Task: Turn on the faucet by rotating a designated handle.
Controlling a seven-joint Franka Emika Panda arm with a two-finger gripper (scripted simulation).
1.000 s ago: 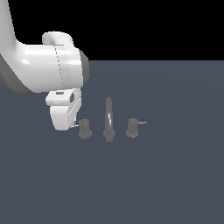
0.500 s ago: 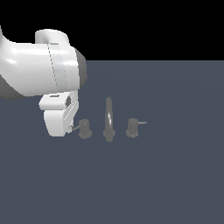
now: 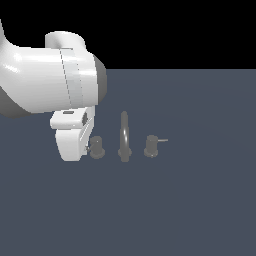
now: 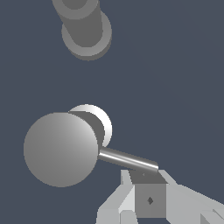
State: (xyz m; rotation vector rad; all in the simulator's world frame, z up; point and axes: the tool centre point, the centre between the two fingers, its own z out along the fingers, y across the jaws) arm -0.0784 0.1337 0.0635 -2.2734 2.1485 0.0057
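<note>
1. Panda arm (image 3: 47,80) is seen filling the exterior view's left.
2. Gripper (image 3: 75,142) is set just beside designated handle (image 3: 96,148); jaw width can't be told.
3. Spout (image 3: 124,136) is flanked by twin knob (image 3: 151,146).
4. Handle's rod (image 4: 127,159) is touched by a fingertip (image 4: 144,176) in wrist view.

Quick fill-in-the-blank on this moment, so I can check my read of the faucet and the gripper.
1. The tall dark grey arched spout stands ____ the two short cylindrical knobs.
2. The white gripper is beside the knob on the exterior view's ____.
3. In the wrist view, the gripper's fingertip is at the tip of the designated handle's thin ____.
4. The other knob's rod points to the exterior view's ____.

Missing words: between; left; rod; right
</note>
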